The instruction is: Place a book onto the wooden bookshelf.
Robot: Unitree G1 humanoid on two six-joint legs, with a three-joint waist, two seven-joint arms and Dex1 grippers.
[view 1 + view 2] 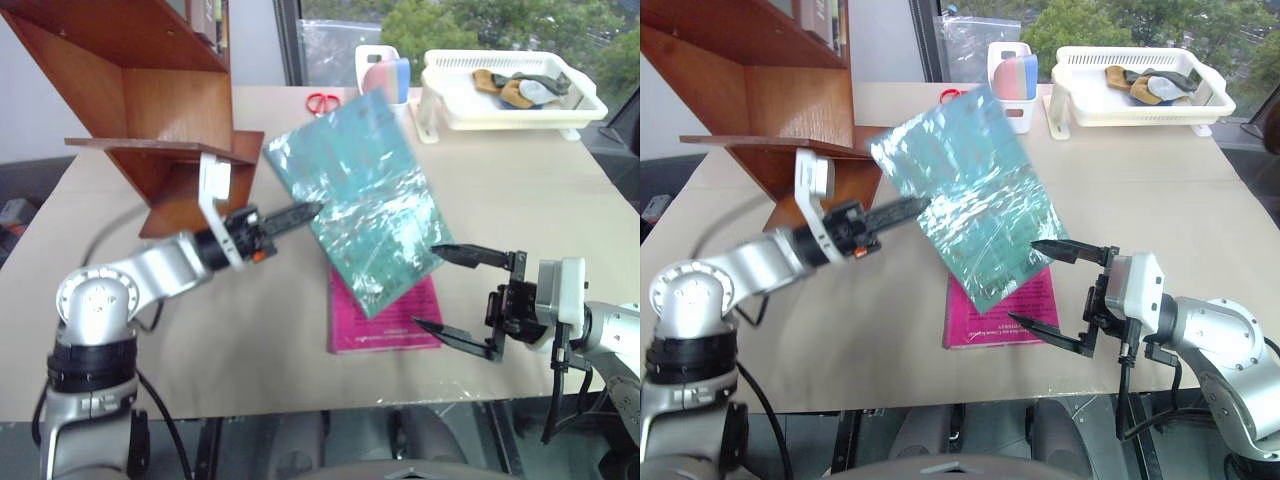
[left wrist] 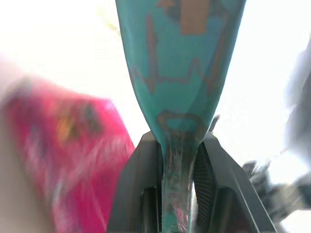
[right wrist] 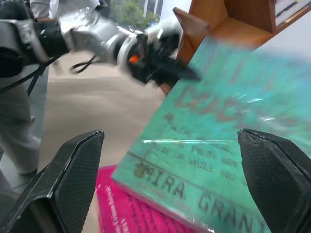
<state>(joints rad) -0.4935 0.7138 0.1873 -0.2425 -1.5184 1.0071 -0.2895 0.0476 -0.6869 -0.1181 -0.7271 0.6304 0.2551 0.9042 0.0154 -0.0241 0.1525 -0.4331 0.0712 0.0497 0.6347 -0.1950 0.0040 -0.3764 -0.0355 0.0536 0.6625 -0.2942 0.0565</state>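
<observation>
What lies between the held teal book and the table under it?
The magenta-pink book lies flat on the table, under the lower corner of the teal book held by the left claw; left eye view.

The book (image 1: 362, 200) covers much of the pink book (image 1: 385, 320) beside the right tool (image 1: 437, 286). The wooden bookshelf (image 1: 150, 90) runs past the picture's edge. The pink book is blurred near the left tool (image 2: 177, 189).

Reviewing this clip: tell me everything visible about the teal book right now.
The teal book is large, thin and wrapped in glossy clear plastic, with dark lettering on its cover. It is tilted above the table, its lower corner over the pink book. The left hand is shut on one edge; the right hand is open near its lower corner, apparently not touching.
</observation>
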